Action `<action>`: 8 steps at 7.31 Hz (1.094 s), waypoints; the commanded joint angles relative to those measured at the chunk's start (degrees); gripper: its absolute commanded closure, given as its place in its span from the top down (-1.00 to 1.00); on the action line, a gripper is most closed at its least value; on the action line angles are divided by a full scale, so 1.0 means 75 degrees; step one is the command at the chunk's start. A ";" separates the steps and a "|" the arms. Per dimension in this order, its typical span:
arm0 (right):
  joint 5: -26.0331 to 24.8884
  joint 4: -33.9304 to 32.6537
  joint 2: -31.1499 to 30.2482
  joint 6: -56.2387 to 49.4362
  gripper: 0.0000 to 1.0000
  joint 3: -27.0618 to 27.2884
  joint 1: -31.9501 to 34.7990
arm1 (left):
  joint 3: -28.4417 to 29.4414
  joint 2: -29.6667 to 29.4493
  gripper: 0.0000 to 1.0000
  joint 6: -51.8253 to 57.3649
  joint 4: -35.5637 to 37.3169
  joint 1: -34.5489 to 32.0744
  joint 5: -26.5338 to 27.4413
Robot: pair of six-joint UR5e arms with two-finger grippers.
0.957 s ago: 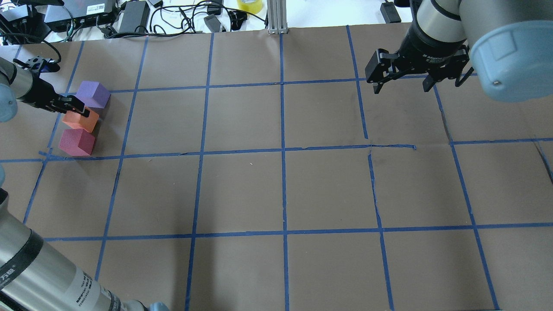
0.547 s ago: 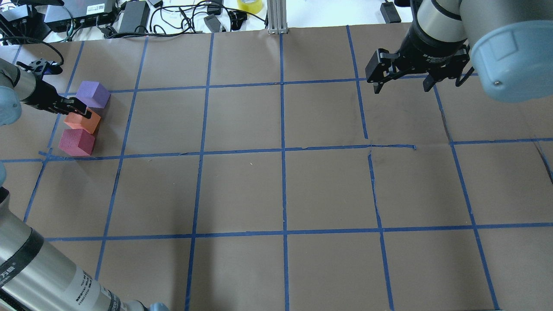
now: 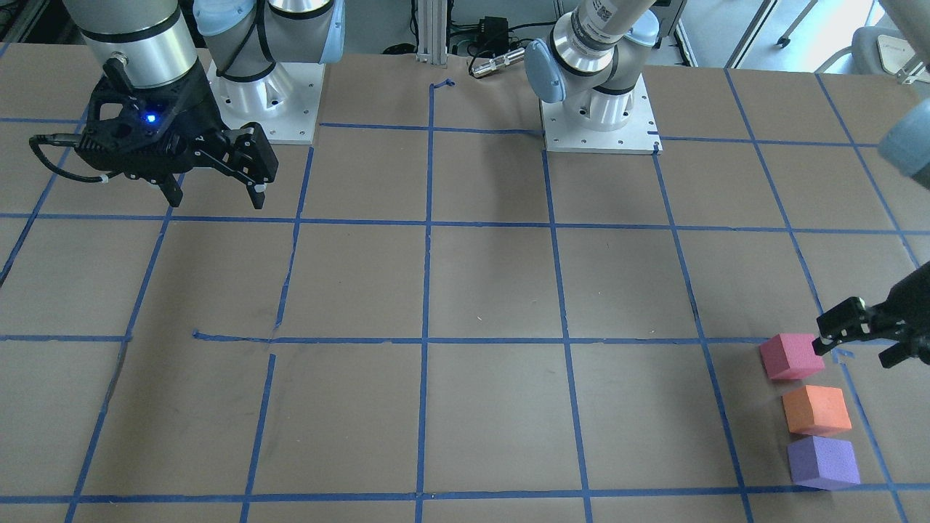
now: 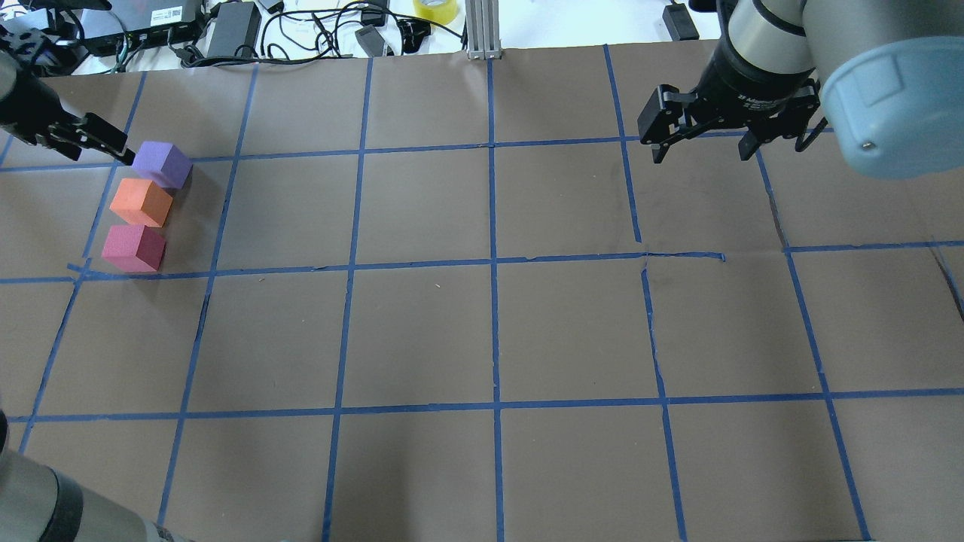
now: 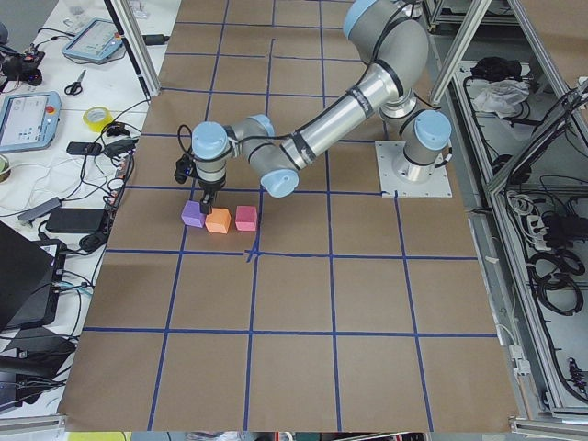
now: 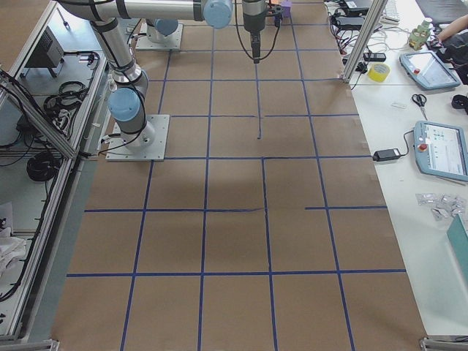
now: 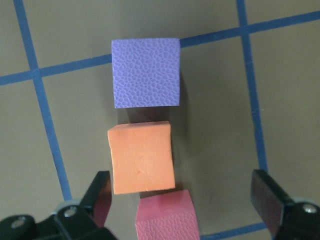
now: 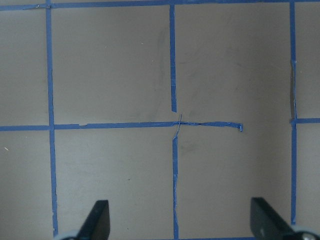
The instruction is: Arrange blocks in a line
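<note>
Three blocks lie in a close row near the table's left end: purple (image 4: 162,164), orange (image 4: 141,202) and pinkish-red (image 4: 134,248). The front-facing view shows them as pinkish-red (image 3: 792,357), orange (image 3: 817,409), purple (image 3: 823,462). The left wrist view looks down on purple (image 7: 145,72), orange (image 7: 142,156) and pinkish-red (image 7: 165,216). My left gripper (image 4: 98,154) is open and empty, raised above the row and touching no block (image 7: 182,200). My right gripper (image 4: 700,154) is open and empty, hovering far off at the back right (image 8: 180,220).
Brown paper with a blue tape grid (image 4: 493,263) covers the table. Cables, power bricks and a yellow tape roll (image 4: 435,9) lie beyond the far edge, beside an aluminium post (image 4: 482,30). The two arm bases (image 3: 599,116) stand at the robot's side.
My left gripper has lifted off the orange block and drawn back toward the far left. The three blocks stay in their row. The right arm has not moved.
</note>
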 commanded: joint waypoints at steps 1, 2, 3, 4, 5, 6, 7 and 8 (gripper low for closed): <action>0.0003 0.0000 0.0000 0.0000 1.00 0.0000 0.0000 | 0.0031 0.1584 1.00 -0.1758 -0.1139 -0.1084 0.0070; 0.0003 0.0000 0.0000 0.0000 1.00 0.0000 0.0000 | 0.0031 0.2171 1.00 -0.3077 -0.1384 -0.1951 0.0036; -0.0009 0.0000 0.0000 -0.0023 1.00 0.0000 0.0000 | -0.0027 0.2594 1.00 -0.3845 -0.1770 -0.2934 0.0024; -0.0009 0.0012 0.0000 -0.0023 1.00 0.0000 0.0000 | -0.0143 0.2552 1.00 -0.4838 -0.2110 -0.3710 0.0128; -0.0009 0.0023 0.0000 -0.0035 1.00 0.0000 0.0011 | -0.0133 0.2563 1.00 -0.5312 -0.2032 -0.4065 0.0431; -0.0009 0.0116 -0.0012 -0.0058 1.00 0.0000 0.0023 | -0.0133 0.2587 1.00 -0.5271 -0.2020 -0.4092 0.0480; 0.0026 0.0140 -0.0012 -0.0058 1.00 0.0000 0.0023 | -0.0179 0.2622 1.00 -0.5270 -0.2020 -0.3976 0.0435; 0.0073 0.0152 -0.0023 -0.0058 1.00 0.0000 0.0011 | -0.0145 0.2541 1.00 -0.5317 -0.1927 -0.4056 0.0399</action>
